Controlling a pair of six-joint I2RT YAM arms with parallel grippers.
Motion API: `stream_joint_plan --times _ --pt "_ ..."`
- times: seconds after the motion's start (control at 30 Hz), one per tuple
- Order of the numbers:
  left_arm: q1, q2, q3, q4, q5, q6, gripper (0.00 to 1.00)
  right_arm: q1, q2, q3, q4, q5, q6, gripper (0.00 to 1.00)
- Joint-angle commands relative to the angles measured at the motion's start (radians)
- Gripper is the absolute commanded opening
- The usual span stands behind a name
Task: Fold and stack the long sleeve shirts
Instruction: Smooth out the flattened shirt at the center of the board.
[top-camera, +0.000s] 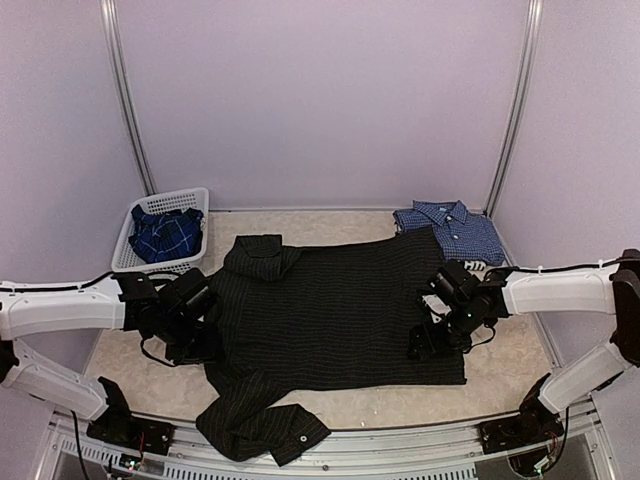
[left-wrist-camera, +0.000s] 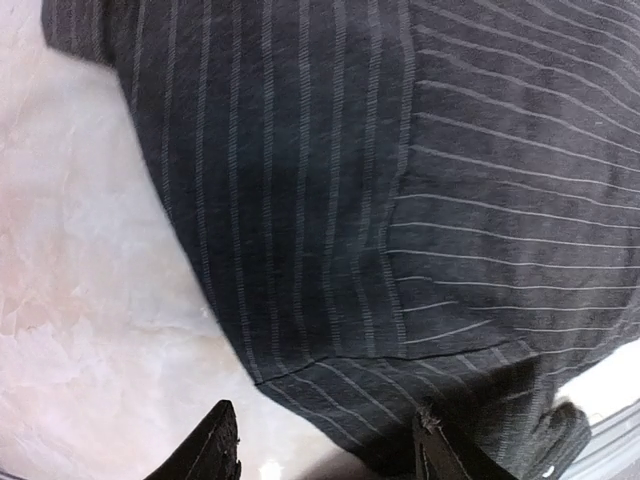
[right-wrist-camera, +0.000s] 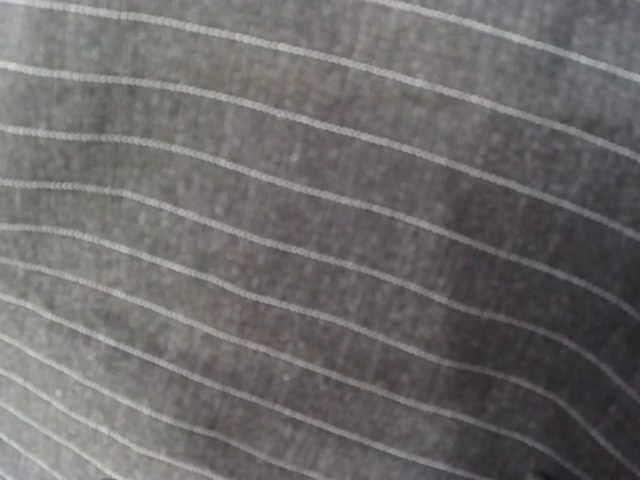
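Two robot arms reach in from the near edge of a pale table (top-camera: 520, 365), one from each side, toward a black pinstriped shirt (top-camera: 340, 310) spread flat across the middle. Nearest the front, one long sleeve (top-camera: 262, 422) of that shirt lies crumpled in a heap by the table's front edge, with a pale button showing at its end. A little farther in, the left gripper (left-wrist-camera: 330, 455) hangs low over the shirt's left edge, where cloth meets bare table. Its two fingers are spread apart with nothing between them. Across the shirt, the right gripper (top-camera: 428, 342) sits low over the right side of the cloth. Its jaws stand wide and nothing appears pinched, though its own camera shows only pinstriped fabric. At the shirt's far left corner, a bunched fold of cloth (top-camera: 262, 255) is either the collar or the other sleeve; which one cannot be told. Farthest back on the right, a blue-and-white checked shirt (top-camera: 450, 228) lies neatly folded, just beside the black shirt's far corner. Far left, a darker blue plaid shirt (top-camera: 165, 235) sits rumpled in a white lattice basket (top-camera: 175, 197). By this look, one of three shirts is folded, the black one is laid out but not yet folded, the plaid one is untouched, and no stack exists.
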Motion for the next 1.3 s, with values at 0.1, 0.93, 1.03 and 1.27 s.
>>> stream_joint_plan --times 0.1,0.93,1.03,1.27 --pt "-0.102 0.139 0.100 -0.020 -0.119 0.061 0.56 -0.008 -0.026 0.017 -0.014 -0.016 -0.013 0.84" --pt "-0.223 0.303 0.086 -0.272 -0.175 -0.067 0.50 -0.002 -0.036 0.010 -0.073 0.039 0.010 0.83" --pt "-0.225 0.265 0.094 -0.302 -0.176 -0.055 0.50 0.020 -0.094 0.028 -0.119 0.056 0.003 0.82" --pt "-0.208 0.114 0.172 -0.268 -0.096 0.029 0.52 0.117 -0.153 0.054 -0.266 0.068 0.047 0.81"
